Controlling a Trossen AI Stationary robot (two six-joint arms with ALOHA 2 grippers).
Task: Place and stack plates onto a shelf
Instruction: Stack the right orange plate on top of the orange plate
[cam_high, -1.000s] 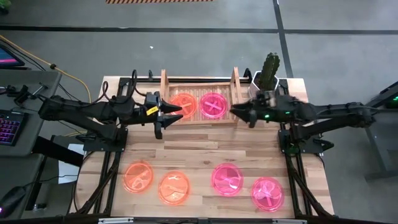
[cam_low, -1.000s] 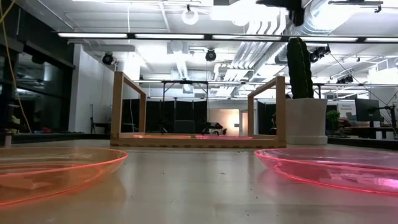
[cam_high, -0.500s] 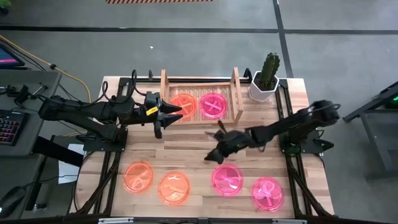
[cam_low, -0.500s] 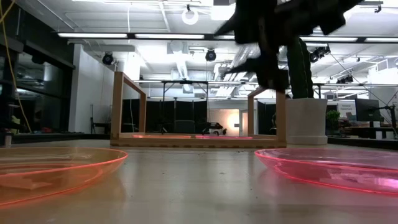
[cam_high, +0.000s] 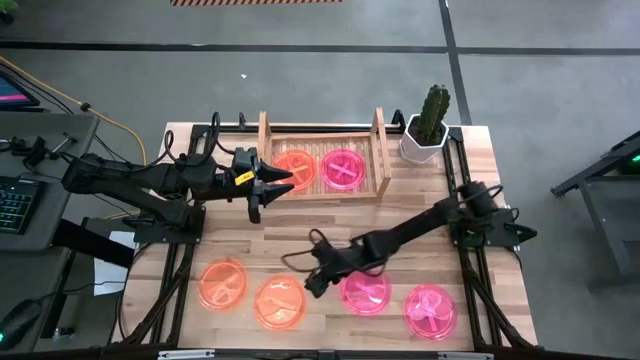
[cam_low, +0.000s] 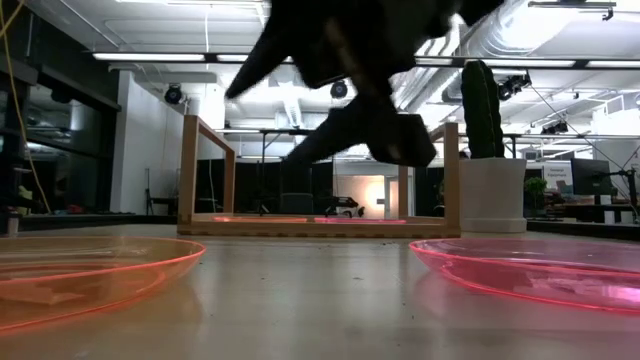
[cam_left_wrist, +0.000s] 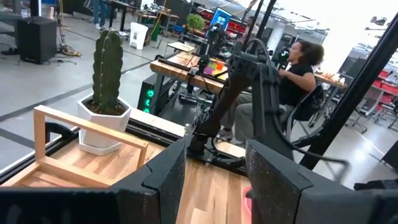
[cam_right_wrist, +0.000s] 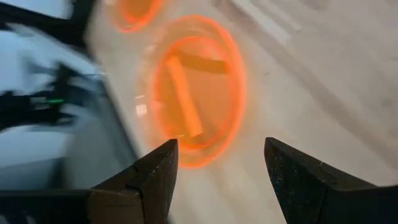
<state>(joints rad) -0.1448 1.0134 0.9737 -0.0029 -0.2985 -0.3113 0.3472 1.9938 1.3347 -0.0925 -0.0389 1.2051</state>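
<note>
The right gripper (cam_high: 312, 283) hangs with fingers spread and empty over the front of the table (cam_high: 300, 235), between an orange plate (cam_high: 280, 302) and a pink plate (cam_high: 366, 289). The left gripper (cam_high: 272, 188), also spread and empty, waits at the shelf (cam_high: 320, 190), left of it. On the shelf lie an orange (cam_high: 296, 166) and a pink plate (cam_high: 342, 169). Four more plates, two orange (cam_high: 222, 283) and two pink (cam_high: 431, 309), lie on the table's front.

The left gripper (cam_high: 272, 190) waits just beside the left board of the shelf (cam_high: 322, 190), its fingers apart and holding nothing. The right arm reaches across the table, well in front of the shelf; the right gripper (cam_high: 312, 281) is low, fingers spread, empty.
</note>
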